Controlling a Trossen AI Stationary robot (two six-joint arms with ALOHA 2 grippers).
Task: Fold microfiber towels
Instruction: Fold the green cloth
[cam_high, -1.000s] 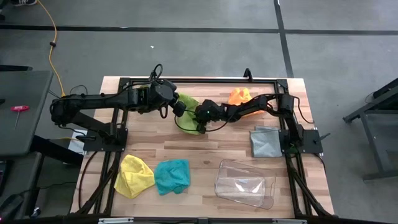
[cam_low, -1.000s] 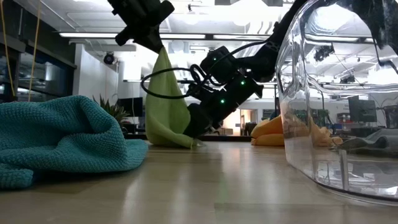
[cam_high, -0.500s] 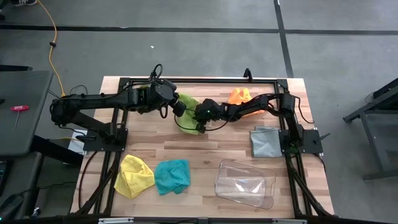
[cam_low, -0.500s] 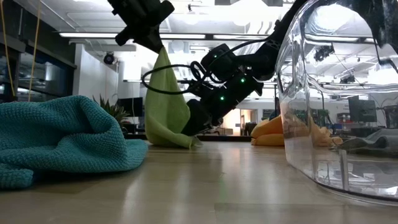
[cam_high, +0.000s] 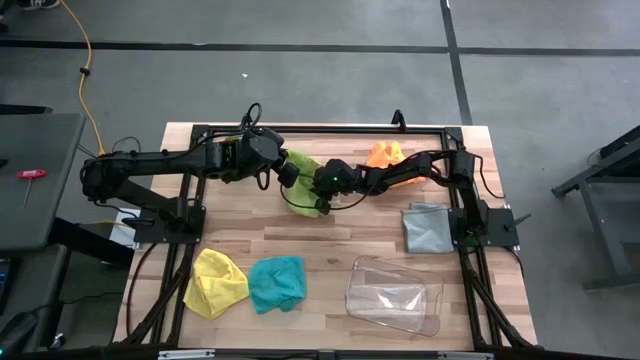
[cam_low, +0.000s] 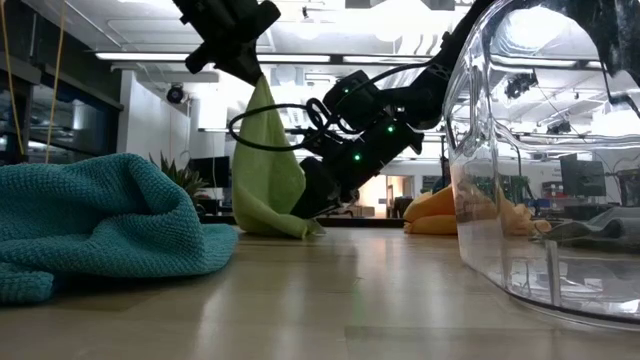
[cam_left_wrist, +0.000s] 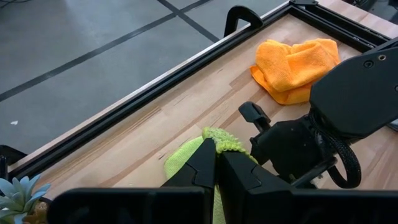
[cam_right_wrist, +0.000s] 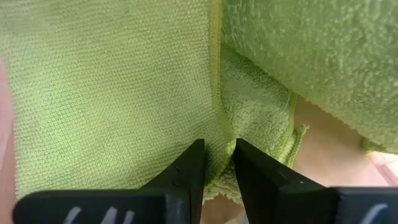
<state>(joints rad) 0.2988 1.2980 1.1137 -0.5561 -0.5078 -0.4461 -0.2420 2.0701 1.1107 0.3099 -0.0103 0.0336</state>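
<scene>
1. Your left tool (cam_low: 245, 62) is clamped fully closed on a top corner of the lime green towel (cam_low: 265, 165) and holds it up, so the cloth hangs as a sheet with its lower end resting on the table (cam_high: 330, 240) toward the far side, near the middle.
2. Your right tool (cam_right_wrist: 216, 163) sits low against the same towel, its fingers nearly together with a lower edge of green cloth pinched between them. I judge the pairing is meant to stretch the towel between two held points, ready for a fold.
3. The other towels lie loose on the table: orange (cam_high: 384, 154) near the far edge, grey (cam_high: 427, 229) by the right arm's base, yellow (cam_high: 216, 283) and teal (cam_high: 276, 283) side by side at the near left.
4. The clear plastic tray (cam_high: 393, 295) at the near right holds nothing you can see; no towel is in it yet.
</scene>
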